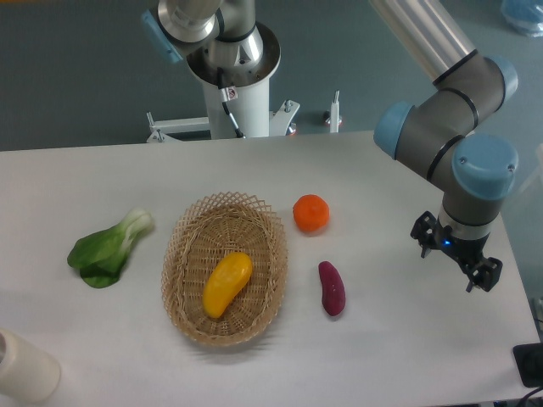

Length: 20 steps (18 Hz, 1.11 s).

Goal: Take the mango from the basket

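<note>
A pale cylinder (25, 369) sits at the near left corner of the table (407, 339). Just beyond it, toward the middle, stands the basket (225, 222), and the mango (227, 284) lies inside it, resting on the weave a little toward the near side. Its long axis runs diagonally, from the near-left end up to the far-right end. Left of the basket lies a leafy green vegetable (109, 248); right of it, just outside the rim, a dark purple-red vegetable (332, 288), and farther back an orange (311, 213).

The gripper (456, 253) hangs over the right edge of the table, well apart from the basket, with both loose items between it and the mango. Its fingers look spread with nothing between them, so it appears open and empty. The mango therefore lies to the left of the gripper in this view, across the table. My judgement is that the grasp will go best with the fingers closing across the mango's narrow width, square to that diagonal.
</note>
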Motion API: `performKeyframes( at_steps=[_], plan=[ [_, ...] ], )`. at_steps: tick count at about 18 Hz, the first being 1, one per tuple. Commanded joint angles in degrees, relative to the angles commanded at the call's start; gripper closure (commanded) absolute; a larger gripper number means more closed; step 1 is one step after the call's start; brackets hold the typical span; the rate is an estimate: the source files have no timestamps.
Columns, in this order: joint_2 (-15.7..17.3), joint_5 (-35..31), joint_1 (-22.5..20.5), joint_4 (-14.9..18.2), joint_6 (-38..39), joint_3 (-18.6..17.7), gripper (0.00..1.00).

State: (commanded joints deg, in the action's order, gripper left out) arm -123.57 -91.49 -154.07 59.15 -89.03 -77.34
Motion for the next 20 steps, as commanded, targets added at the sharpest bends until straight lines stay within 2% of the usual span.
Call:
performKeyframes(
  at_steps=[9, 13, 20],
  plan=[
    [0.18, 0.7, 0.0, 0.09, 0.35, 0.0, 0.0],
    [0.53, 0.53, 0.44, 0.09, 1.31, -1.05, 0.0],
    [1.05, 0.53, 5.27, 0.17, 11.42, -1.58, 0.0]
  ],
)
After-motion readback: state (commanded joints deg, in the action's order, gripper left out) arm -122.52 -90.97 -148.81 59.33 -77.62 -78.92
